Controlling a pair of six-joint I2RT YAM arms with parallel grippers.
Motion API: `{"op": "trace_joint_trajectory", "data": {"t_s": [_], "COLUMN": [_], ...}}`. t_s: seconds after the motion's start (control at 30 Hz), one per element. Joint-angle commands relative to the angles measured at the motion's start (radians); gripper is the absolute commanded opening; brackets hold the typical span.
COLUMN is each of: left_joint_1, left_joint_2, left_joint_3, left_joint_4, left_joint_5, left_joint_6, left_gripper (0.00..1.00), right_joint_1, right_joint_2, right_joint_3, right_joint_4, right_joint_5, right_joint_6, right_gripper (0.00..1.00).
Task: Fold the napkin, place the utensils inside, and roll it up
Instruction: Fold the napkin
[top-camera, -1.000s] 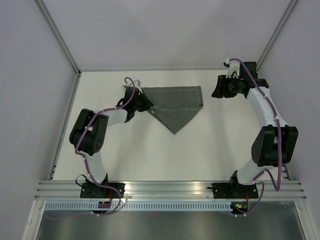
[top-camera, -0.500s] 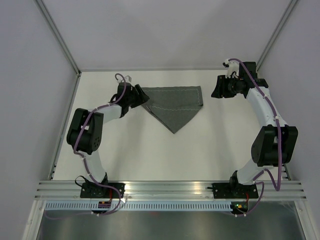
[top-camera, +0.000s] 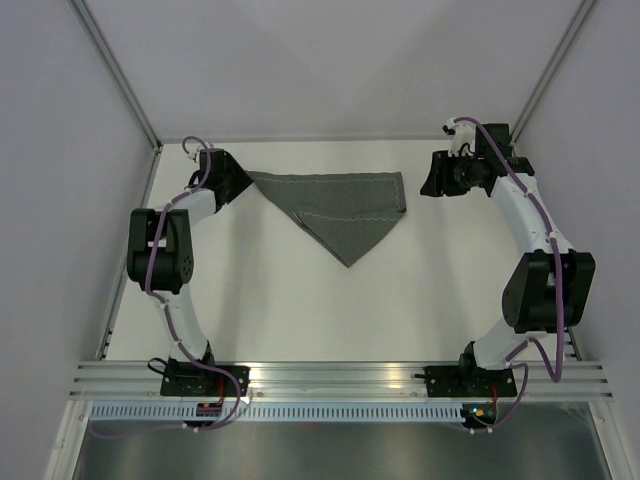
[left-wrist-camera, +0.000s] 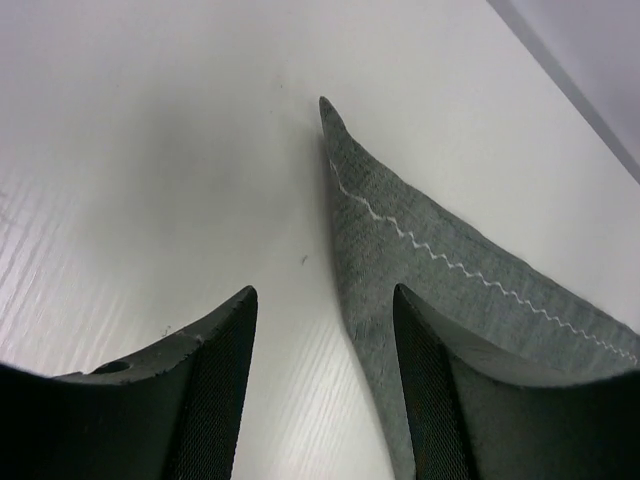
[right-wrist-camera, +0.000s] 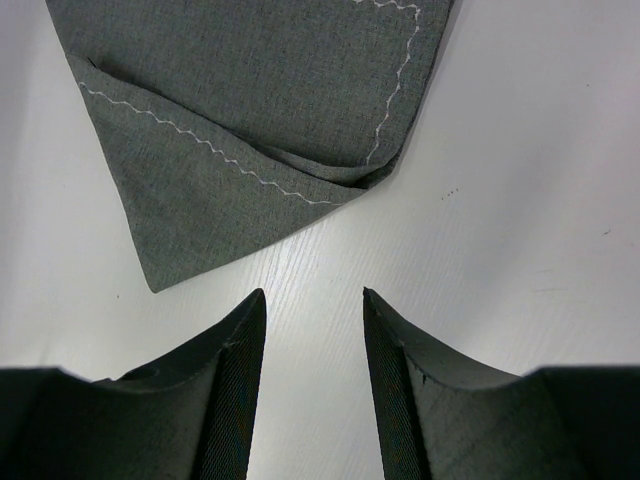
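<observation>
**NAPKIN: FOLD STATE AND POSITION**

The dark grey woven cloth napkin (top-camera: 345, 205) lies flat on the white table (top-camera: 280, 300), in the far half and roughly midway between the left and right sides. It is folded into a roughly triangular shape. One long straight edge runs along the far side, and the two slanted sides meet in a point toward the near edge. The far left corner tapers to a sharp tip. The far right corner is blunt, with layers overlapping there. A pale zigzag stitched line follows the hem and shows on more than one layer.
</observation>
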Motion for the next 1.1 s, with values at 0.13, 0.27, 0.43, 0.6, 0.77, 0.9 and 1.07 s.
{"op": "trace_joint_trajectory", "data": {"t_s": [0.13, 0.27, 0.43, 0.6, 0.77, 0.9, 1.07], "left_joint_1": [0.010, 0.011, 0.011, 0.011, 0.011, 0.014, 0.042], "left_joint_2": [0.172, 0.220, 0.287, 0.355, 0.373, 0.305, 0.173], "left_joint_3": [0.176, 0.198, 0.270, 0.371, 0.377, 0.289, 0.132], "left_joint_4": [-0.054, -0.006, -0.023, -0.093, -0.101, -0.026, 0.087], "left_joint_5": [0.076, 0.101, 0.115, 0.124, 0.115, 0.096, 0.081], "left_joint_6": [-0.033, -0.052, -0.078, -0.089, -0.101, -0.101, -0.113], "left_gripper": [0.61, 0.62, 0.60, 0.48, 0.18, 0.04, 0.02], "right_joint_1": [0.011, 0.011, 0.011, 0.039, 0.039, 0.046, 0.074], "right_joint_2": [0.003, 0.005, 0.008, 0.008, 0.011, 0.018, 0.034], "right_joint_3": [-0.007, -0.011, -0.014, -0.019, -0.022, -0.020, -0.019], "right_joint_4": [0.004, 0.005, 0.010, 0.012, 0.015, 0.013, 0.001], "right_joint_5": [-0.013, -0.007, 0.000, 0.006, 0.010, 0.013, 0.016], "right_joint_6": [-0.012, -0.015, -0.017, -0.019, -0.019, -0.020, -0.035], "right_gripper": [0.49, 0.48, 0.47, 0.46, 0.45, 0.44, 0.44]}}
